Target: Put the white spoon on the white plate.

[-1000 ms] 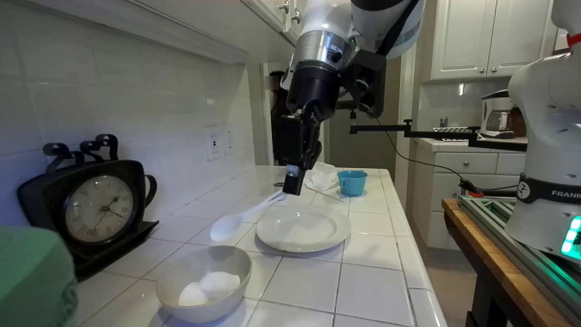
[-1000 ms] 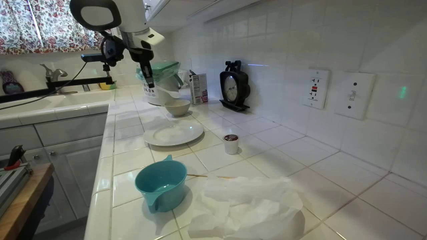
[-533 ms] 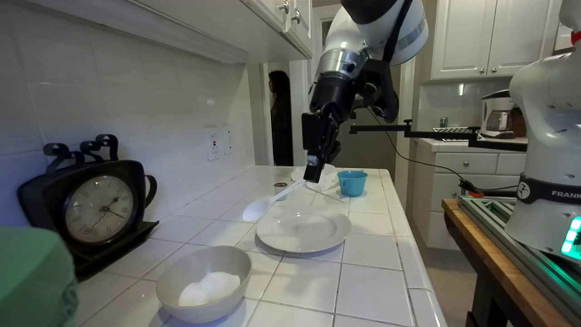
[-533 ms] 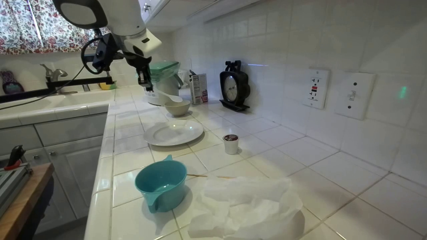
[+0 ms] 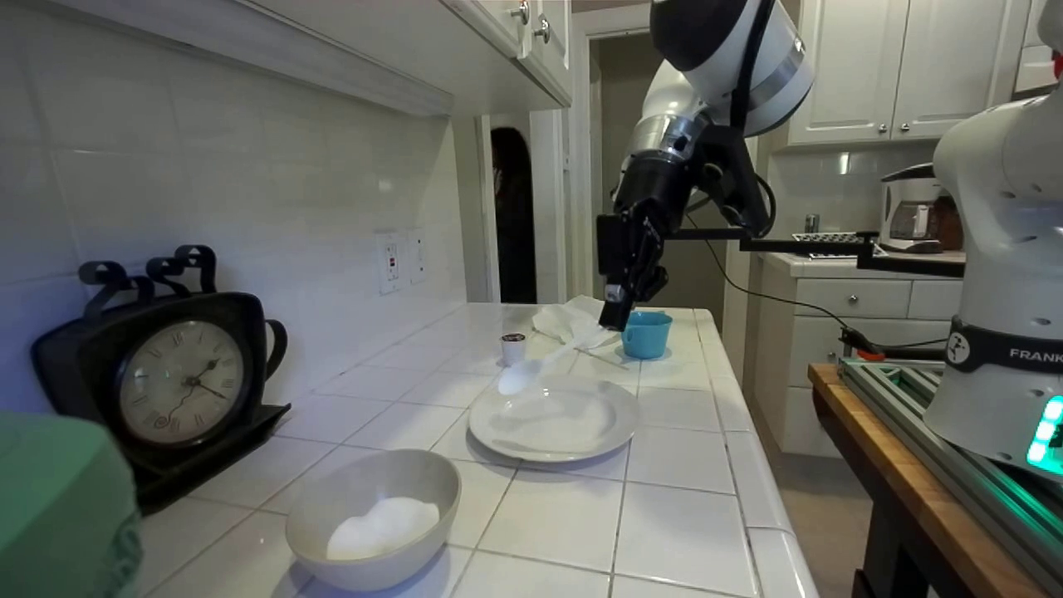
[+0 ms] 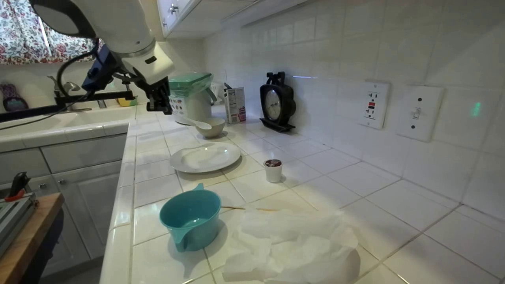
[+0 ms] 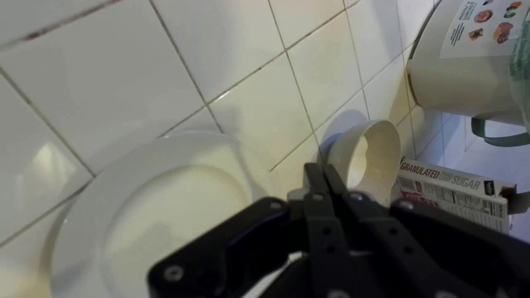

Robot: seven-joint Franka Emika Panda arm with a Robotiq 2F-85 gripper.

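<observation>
White spoon, handle end tight in the claw, scoop beyond and lower.

the plate lies between the bowl and the cup.

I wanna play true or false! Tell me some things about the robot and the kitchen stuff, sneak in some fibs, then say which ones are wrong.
1. The gripper holds the white spoon. True.
2. The white plate is round. True.
3. The white spoon lies on the white plate. False: the white spoon is up in the air.
4. The bowl has white stuff in it. True.
5. The clock has a pink case. False: the clock has a black case.
6. The blue cup is upside down. False: the blue cup stands upright.
</observation>
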